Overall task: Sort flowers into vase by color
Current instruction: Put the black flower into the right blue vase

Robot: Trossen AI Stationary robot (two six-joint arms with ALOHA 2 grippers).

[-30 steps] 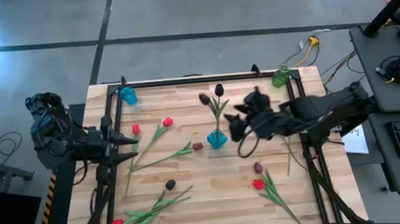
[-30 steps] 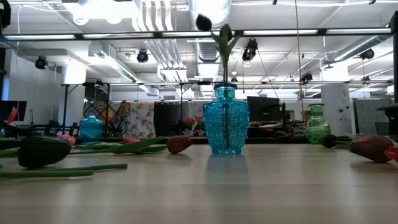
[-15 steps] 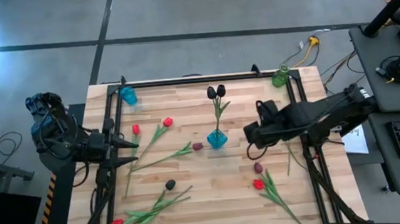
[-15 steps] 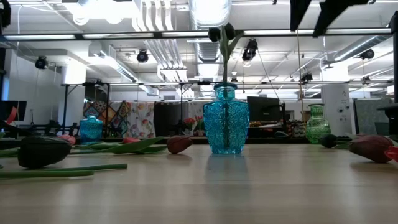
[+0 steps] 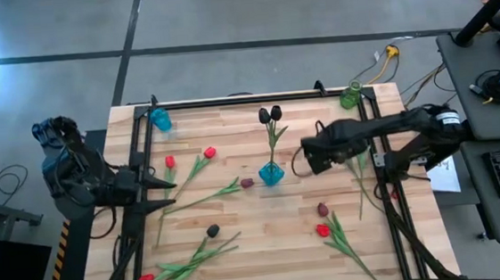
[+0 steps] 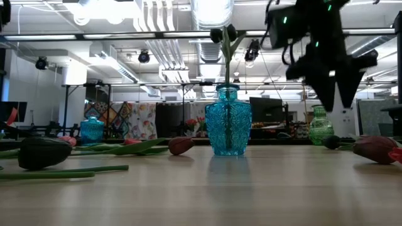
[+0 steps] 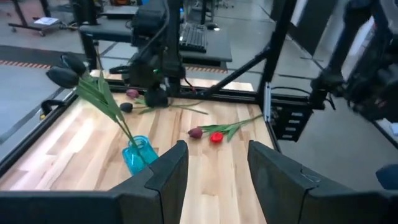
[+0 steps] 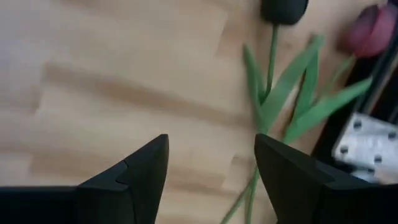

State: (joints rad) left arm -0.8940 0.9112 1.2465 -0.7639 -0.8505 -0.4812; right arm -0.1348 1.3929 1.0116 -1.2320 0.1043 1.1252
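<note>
Hovering right gripper beside blue vase, fingers apart.

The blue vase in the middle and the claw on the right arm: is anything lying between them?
No. In the high view the strip of table between the blue vase and the right gripper is bare wood.

A light wooden table is strewn with loose tulips, with three small vases, apparently glass, among them.
</note>
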